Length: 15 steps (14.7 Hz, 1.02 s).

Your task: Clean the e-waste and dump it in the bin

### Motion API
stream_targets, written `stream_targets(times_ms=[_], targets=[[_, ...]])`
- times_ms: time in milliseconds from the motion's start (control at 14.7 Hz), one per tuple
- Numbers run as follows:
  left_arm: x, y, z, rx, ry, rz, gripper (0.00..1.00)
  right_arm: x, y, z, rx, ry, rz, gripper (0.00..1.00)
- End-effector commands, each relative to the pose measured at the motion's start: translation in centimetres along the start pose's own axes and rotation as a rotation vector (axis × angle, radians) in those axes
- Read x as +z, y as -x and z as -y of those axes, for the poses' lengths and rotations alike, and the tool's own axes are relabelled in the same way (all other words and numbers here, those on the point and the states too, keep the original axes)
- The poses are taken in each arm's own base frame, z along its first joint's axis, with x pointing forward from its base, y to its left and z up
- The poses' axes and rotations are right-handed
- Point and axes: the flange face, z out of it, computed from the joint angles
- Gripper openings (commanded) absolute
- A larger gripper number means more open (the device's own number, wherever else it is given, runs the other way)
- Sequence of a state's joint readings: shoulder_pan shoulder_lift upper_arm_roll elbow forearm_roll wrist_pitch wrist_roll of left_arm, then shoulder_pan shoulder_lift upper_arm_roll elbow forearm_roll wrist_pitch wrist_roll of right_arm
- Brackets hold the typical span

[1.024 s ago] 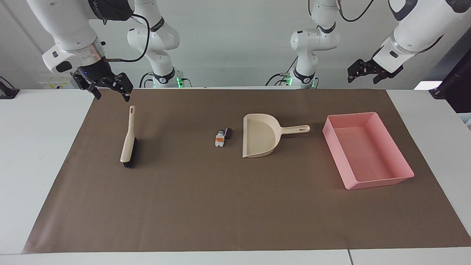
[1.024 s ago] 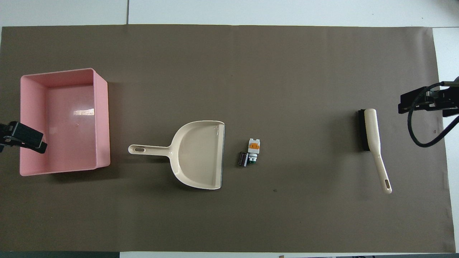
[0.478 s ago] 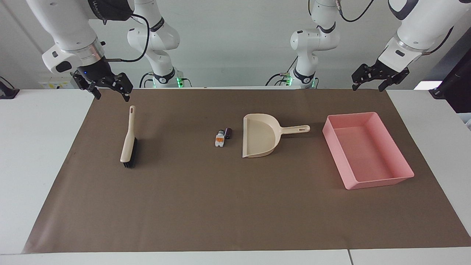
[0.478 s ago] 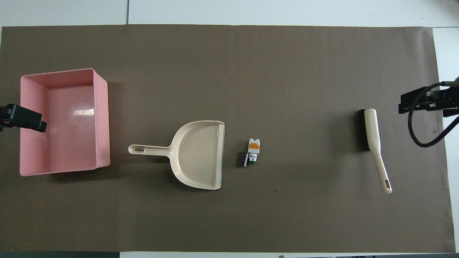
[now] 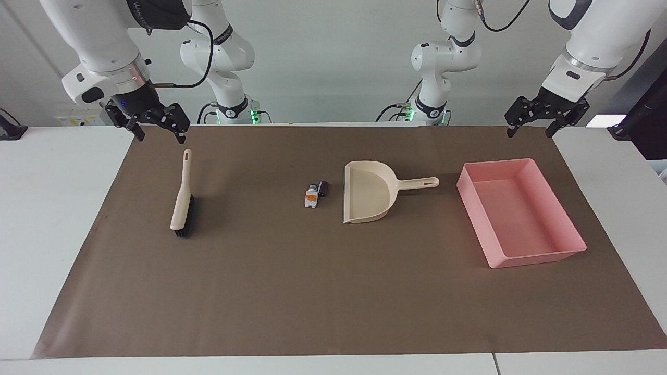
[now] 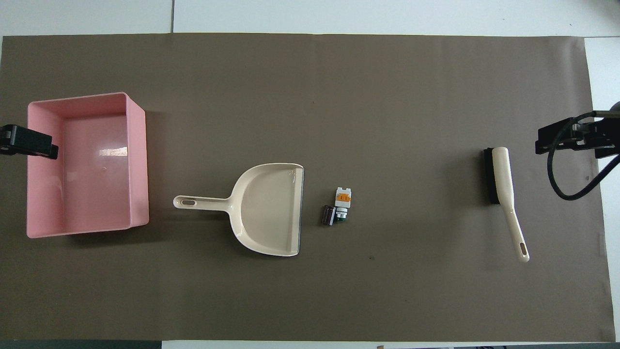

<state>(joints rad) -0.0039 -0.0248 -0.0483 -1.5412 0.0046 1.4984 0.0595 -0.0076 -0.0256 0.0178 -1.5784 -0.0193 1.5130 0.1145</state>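
The e-waste lies on the brown mat beside the dustpan's open mouth: a dark stubby cylinder and a white-grey component with orange and green marks. The beige dustpan points its handle at the bin, a pink tray at the left arm's end. My left gripper hangs open and empty in the air by the bin. My right gripper hangs open and empty over the mat by the brush's head.
A beige brush with black bristles lies on the mat at the right arm's end. The brown mat covers most of the white table.
My left gripper has turned to point downward and moved a little sideways beside the bin. The right gripper has hardly moved. Nothing on the mat has moved.
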Motion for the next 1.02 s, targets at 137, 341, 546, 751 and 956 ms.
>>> stream_targets(times_ms=[137,341,546,751,956], targets=[[0.4,0.6,0.1,0.013,-0.022,-0.012,0.99,4.5,2.8,-0.5,0.004,0.0,0.0,1.0],[0.6,0.7,0.1,0.015,-0.023,-0.01,0.99,10.9,6.0,-0.9,-0.071,0.002,0.008,1.0],[0.7,0.7,0.1,0.015,-0.023,-0.01,0.99,16.4,6.3,-4.2,-0.048,-0.004,0.012,1.0],[0.7,0.8,0.1,0.015,-0.023,-0.012,0.99,22.4,7.7,-6.6,-0.009,-0.008,0.044,1.0],[0.6,0.8,0.1,0.015,-0.023,-0.012,0.99,26.4,8.8,-8.7,-0.006,-0.013,0.04,1.0]])
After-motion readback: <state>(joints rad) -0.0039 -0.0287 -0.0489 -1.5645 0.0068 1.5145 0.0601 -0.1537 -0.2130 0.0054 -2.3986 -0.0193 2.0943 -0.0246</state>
